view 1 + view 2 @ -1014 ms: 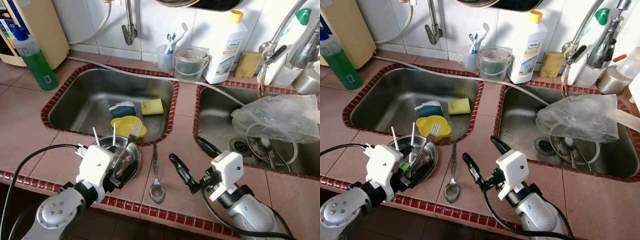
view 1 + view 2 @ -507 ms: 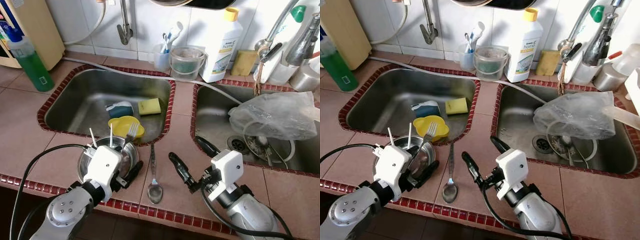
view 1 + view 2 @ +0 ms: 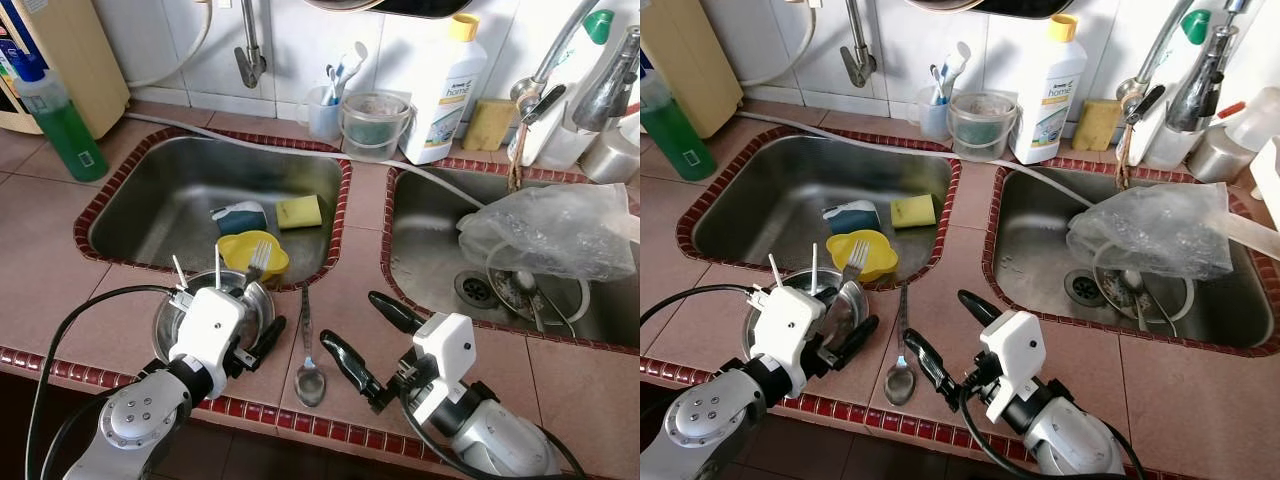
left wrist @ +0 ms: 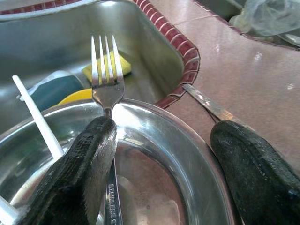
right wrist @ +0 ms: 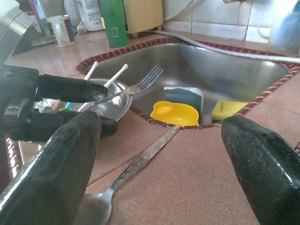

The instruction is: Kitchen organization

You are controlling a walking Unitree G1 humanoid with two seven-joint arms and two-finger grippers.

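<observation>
So the left gripper [image 3: 262, 335] is sitting right at the steel bowl [image 3: 168, 322] on the front edge of the tiled tabletop [image 3: 40, 270]. Its fingers [image 4: 91, 154] are parted around the bowl's rim, one inside next to the fork [image 4: 107, 84], the other outside over the tiles. Not clamped on anything as far as I can see. The fork leans in the bowl with its tines pointing out toward the left sink [image 3: 160, 200], and there are a couple of white sticks [image 3: 180, 272] poking up out of the bowl too.

Right gripper [image 3: 362, 338] hovers low over the tiles between the two sinks, fingers [image 5: 56, 159] spread wide and holding nothing. A spoon [image 3: 308, 370] lies flat on the tabletop between the two grippers, bowl end toward the edge, just beside the steel bowl.

In the left sink: a yellow cup [image 3: 250, 252], a yellow sponge [image 3: 302, 211] and a blue scrubber [image 3: 238, 216]. Right sink [image 3: 420, 250] has a crumpled plastic bag [image 3: 560, 230] in it.
</observation>
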